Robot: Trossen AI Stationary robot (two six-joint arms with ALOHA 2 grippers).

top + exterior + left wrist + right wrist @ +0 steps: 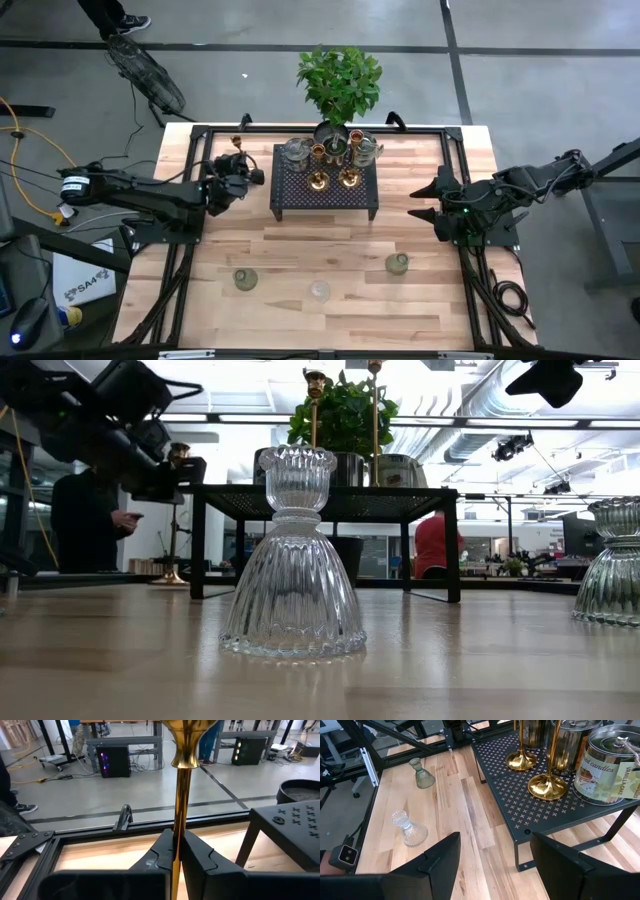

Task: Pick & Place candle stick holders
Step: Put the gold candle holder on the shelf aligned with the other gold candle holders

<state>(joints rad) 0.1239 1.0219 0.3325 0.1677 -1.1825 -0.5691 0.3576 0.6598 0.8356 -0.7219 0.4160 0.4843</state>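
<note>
My left gripper [238, 168] is shut on a slim brass candle stick holder [183, 780] at the far left of the table, just left of the black perforated stand [325, 205]. Two more brass sticks [318, 180] [349, 178] and three shiny tins [295, 150] stand on the stand. Two dull greenish holders [245, 280] [398, 263] and a clear glass one [319, 291] stand on their bases on the near part of the table. My right gripper [425, 200] is open and empty to the right of the stand. My left gripper pinches the brass holder's thin shaft [179, 837] between its two fingers, well below the cup. The fingers come roughly level from the table's left and lie across the shaft. The holder stands upright. Its base [170, 574] shows low by the table; whether it rests there I cannot tell.
A leafy potted plant [340, 85] stands at the stand's far edge. A black frame rail [200, 135] runs round the table's far and side edges. A person [95, 520] stands in the room behind. Bare wood lies between the stand and the three near holders.
</note>
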